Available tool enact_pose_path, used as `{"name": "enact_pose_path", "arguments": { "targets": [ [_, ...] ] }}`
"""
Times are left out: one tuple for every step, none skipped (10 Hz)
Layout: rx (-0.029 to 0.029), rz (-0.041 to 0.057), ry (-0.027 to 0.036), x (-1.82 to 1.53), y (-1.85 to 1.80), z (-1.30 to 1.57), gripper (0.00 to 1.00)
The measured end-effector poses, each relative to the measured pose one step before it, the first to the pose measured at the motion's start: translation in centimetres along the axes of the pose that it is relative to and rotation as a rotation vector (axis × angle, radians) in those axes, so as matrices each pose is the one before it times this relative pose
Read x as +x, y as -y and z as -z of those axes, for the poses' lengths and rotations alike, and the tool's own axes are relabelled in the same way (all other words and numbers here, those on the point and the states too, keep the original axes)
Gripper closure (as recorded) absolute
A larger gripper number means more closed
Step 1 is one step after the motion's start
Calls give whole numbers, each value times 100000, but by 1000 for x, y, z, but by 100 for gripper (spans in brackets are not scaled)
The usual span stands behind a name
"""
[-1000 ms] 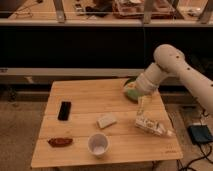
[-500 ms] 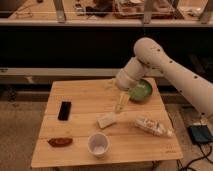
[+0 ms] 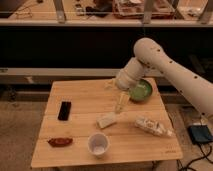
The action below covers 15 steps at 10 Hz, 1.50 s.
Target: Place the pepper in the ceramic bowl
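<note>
The pepper (image 3: 60,142) is small, dark reddish-brown and elongated, lying near the table's front left edge. The green ceramic bowl (image 3: 140,91) sits at the back right of the wooden table (image 3: 80,100), partly covered by my arm. My gripper (image 3: 120,104) hangs over the middle of the table, left of the bowl and high up behind a pale block, far from the pepper.
A black phone (image 3: 64,110) lies at the left. A white cup (image 3: 98,144) stands near the front edge. A pale rectangular block (image 3: 107,120) lies mid-table, and a wrapped packet (image 3: 151,127) lies at the right. A blue object (image 3: 201,134) sits on the floor right.
My arm has swung left across the table, from over the bowl and packet to the table's middle. The bowl has come more into view. The objects have not moved.
</note>
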Motion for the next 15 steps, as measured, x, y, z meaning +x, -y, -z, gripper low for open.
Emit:
{"name": "enact_pose_path", "arguments": {
  "targets": [
    [2769,-823,-805,-728,255,-693,20],
    [2919,-521,-279,-1155,241,-1023,20],
    [2942,-415,256,-1330,148,-1156,20],
    [3960,-709,432,-1951,-51,-1692,20],
    [4088,-1170,27,-1825,-386,-1879,20],
    [1745,-994,-127,-809,-432,-1079,20],
    [461,-1873,355,-977,-951,-1734,20],
    [-2907,-1867,531,-986,-1561,-2423,20],
    [-3088,-574,-287,-438,-1111,-1790,20],
    [-3246,120,-637,-386,-935,-1805,20],
    [-3874,378,-1079,-419,-944,-2286,20],
    [-3671,335,-2295,-368,-596,-2780,20],
    [-1515,-62,-1136,-395,58,-1533,20],
    [-585,-720,-1026,-526,642,-1619,20],
    [1142,-1318,-830,-410,1357,-1462,20]
  ]
}}
